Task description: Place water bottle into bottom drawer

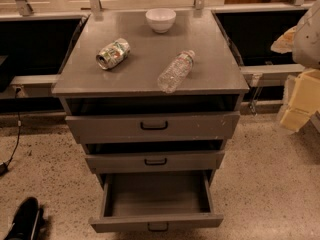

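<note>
Water bottle on cabinet top, right of can, before bowl — bottom drawer below — gripper at far right.

The water bottle, clear crinkled plastic with a white cap, lies on its side on the table, cap toward 1 o'clock, base near the front edge. The bottom drawer, grey with a black handle, stands pulled out at 6 o'clock. The claw sits at 3 o'clock, well apart from both.

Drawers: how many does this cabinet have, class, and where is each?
3, stacked: top drawer slightly out, middle drawer beneath it, bottom drawer lowest, pulled well out. The gripper is not in view.
</note>
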You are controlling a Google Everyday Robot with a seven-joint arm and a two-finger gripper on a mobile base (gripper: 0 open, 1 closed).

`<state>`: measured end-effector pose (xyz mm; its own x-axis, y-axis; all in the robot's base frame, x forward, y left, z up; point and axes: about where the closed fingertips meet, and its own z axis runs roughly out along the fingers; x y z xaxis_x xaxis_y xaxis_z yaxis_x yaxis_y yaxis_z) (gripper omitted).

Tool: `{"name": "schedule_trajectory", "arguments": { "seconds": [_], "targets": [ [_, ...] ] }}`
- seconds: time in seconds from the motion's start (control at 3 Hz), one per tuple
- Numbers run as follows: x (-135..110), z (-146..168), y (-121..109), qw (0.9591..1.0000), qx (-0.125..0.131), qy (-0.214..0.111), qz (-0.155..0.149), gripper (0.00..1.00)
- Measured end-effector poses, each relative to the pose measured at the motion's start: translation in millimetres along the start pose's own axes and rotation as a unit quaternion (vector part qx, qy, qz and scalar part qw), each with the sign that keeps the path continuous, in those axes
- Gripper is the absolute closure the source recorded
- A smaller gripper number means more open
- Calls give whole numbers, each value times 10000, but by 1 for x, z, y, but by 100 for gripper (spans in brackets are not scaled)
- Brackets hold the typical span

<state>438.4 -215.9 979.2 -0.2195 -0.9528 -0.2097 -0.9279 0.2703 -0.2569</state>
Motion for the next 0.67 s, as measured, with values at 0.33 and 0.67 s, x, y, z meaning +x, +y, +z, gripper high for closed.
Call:
{"name": "schedule_trajectory", "arguments": {
  "seconds": [0.33,0.67],
  "targets": [
    [-3,2,-4,10000,16,13,-56,0],
    [-27,26,-37,9981,145,134,-589,0]
  ]
}}
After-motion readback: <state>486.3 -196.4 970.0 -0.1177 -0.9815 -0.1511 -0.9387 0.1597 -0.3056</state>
